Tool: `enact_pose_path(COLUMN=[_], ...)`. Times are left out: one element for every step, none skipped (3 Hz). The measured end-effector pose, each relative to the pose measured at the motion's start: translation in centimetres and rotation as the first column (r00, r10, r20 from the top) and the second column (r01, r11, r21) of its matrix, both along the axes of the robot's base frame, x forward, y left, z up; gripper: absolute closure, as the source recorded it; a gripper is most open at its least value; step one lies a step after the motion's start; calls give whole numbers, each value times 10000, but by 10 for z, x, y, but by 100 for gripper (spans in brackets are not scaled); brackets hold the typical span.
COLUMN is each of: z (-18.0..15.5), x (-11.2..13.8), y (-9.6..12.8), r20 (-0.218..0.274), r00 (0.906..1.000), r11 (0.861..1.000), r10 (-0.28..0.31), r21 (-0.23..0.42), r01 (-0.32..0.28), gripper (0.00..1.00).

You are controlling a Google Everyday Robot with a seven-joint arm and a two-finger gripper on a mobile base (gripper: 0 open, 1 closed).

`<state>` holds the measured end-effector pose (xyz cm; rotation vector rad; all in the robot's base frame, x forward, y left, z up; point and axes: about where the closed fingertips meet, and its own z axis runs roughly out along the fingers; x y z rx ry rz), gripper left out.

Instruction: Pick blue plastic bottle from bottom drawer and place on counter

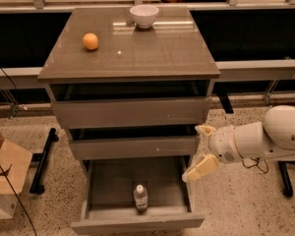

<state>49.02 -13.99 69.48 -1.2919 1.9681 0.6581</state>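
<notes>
Presently catalogued: one grey three-drawer cabinet, seen from above and in front.

1. Blue plastic bottle (140,197): upright with its white cap up, inside the bottom drawer (137,223). It sits close to the drawer's front wall, about mid-width, and nothing touches it.
2. Bottom drawer: stands open, its grey box interior exposed.
3. Counter (152,53): glossy and reflective. It carries an orange fruit (90,41) toward the left rear and a white bowl (144,14) at rear centre, the two well apart.
4. Gripper (200,149): beside the cabinet on the right of the view, level with the middle drawer (132,147). It is above and to the right of the open drawer's interior and well apart from the bottle. Its cream fingers (201,167) are spread wide and hold nothing. The white arm (265,139) extends off to the right.
5. Cardboard box (2,176): on the speckled floor (236,205), left of the cabinet.
</notes>
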Motion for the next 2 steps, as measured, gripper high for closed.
enact_pose_path(z=[-26,-81], x=[4,3], y=[20,45], r20=[-88,-321], r00=[9999,9994], r11=[9999,9995], r10=[-127,-150], r21=[51,276], r01=[127,159], gripper=[0,0])
